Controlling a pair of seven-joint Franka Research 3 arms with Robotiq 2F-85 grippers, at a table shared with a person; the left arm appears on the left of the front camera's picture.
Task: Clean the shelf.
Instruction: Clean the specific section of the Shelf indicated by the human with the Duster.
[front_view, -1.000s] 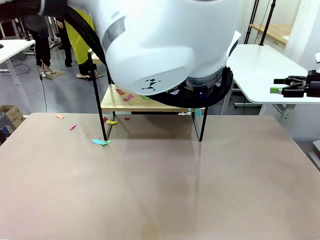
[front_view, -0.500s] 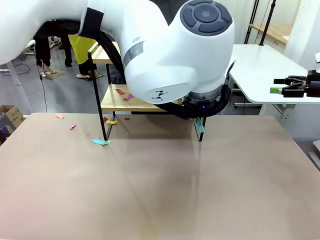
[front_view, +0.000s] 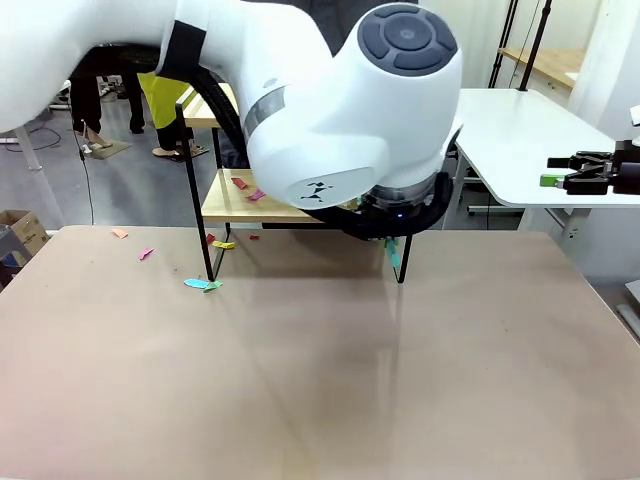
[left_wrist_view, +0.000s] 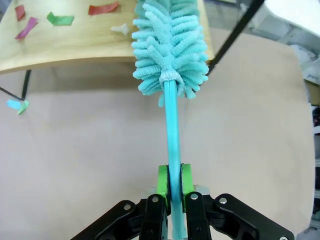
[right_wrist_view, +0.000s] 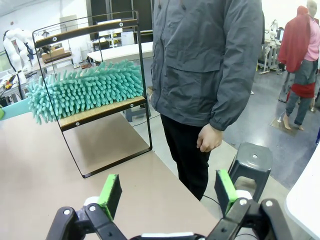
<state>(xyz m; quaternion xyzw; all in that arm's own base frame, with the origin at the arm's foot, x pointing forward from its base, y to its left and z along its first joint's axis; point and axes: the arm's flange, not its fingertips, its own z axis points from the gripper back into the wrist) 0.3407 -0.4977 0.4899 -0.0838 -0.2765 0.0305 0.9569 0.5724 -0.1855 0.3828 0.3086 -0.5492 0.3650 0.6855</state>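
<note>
Both jaws of the left gripper (left_wrist_view: 170, 182) are clamped on the thin handle of a teal duster (left_wrist_view: 170, 45). Its fluffy head lies on the lower board of the shelf (left_wrist_view: 75, 42), at one end. The shelf stands on the far part of the tan table (front_view: 300, 380). Coloured paper scraps (left_wrist_view: 103, 8) lie on the lower board beside the duster head. The right gripper (right_wrist_view: 168, 192) is spread wide, holding nothing. Beyond it, a person (right_wrist_view: 205, 60) in a grey jacket stands beside the shelf.
</note>
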